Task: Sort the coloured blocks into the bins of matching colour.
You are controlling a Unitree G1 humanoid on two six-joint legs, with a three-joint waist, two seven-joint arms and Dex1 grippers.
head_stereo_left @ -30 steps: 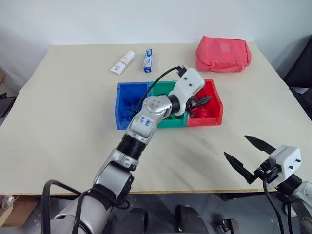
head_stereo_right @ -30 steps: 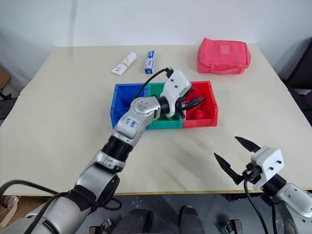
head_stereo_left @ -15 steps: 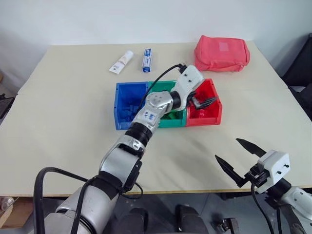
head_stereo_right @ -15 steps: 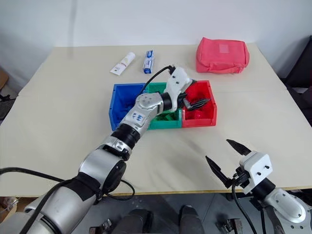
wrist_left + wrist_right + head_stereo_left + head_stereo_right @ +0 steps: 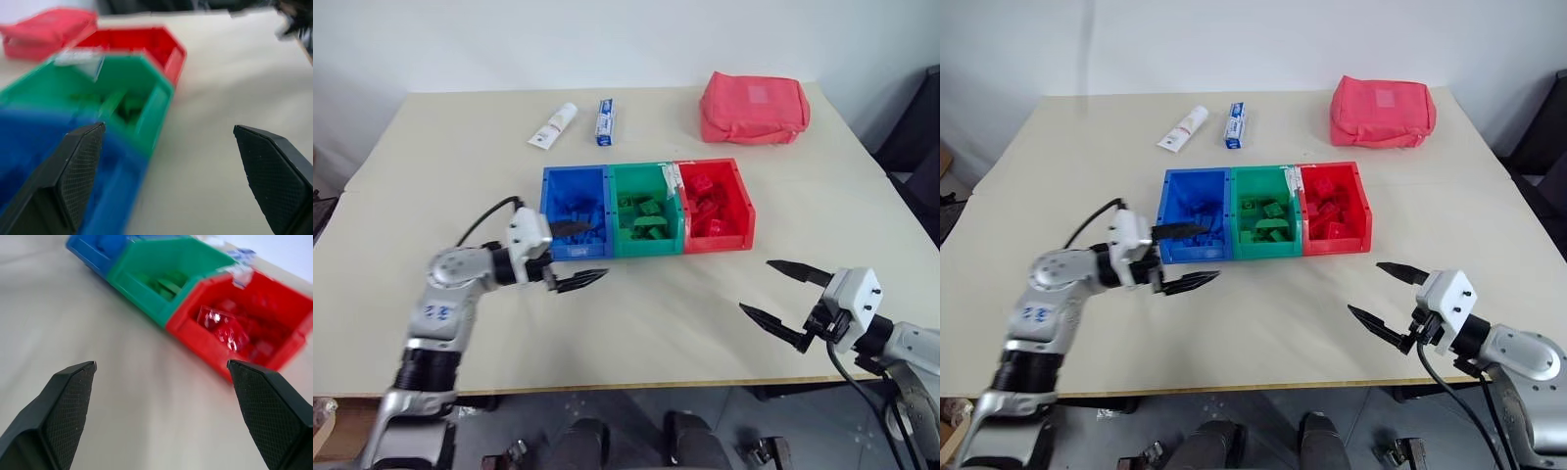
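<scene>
The red blocks [image 5: 1329,213] lie heaped in the red bin [image 5: 1362,209], the rightmost of three joined bins standing mid-table; the green bin [image 5: 1263,250] beside it holds green blocks [image 5: 1264,221] and the blue bin [image 5: 1161,215] holds blue ones, so as far as these views show, no block is left loose on the table [image 5: 1273,313]. The left gripper [image 5: 1180,257] hangs just in front of the blue bin's corner with its two black fingers spread wide and nothing between them. The right gripper [image 5: 1388,297] sits near the table's front edge, well apart from the bins, with its fingers parted just as wide and likewise empty. My guess is that the blocks would handle as light, stiff plastic, smooth on the sides and studded on top (the glossy faces in the right wrist view suggest a slippery surface). If one needed lifting again, the flat side walls would be the place to pinch it, not the studs. Piled as they are, a single block would be awkward to reach without nudging its neighbours. A red pouch [image 5: 1383,99], a white tube [image 5: 1185,128] and a small blue box [image 5: 1235,124] lie towards the far side of the table, clear of the bins.
</scene>
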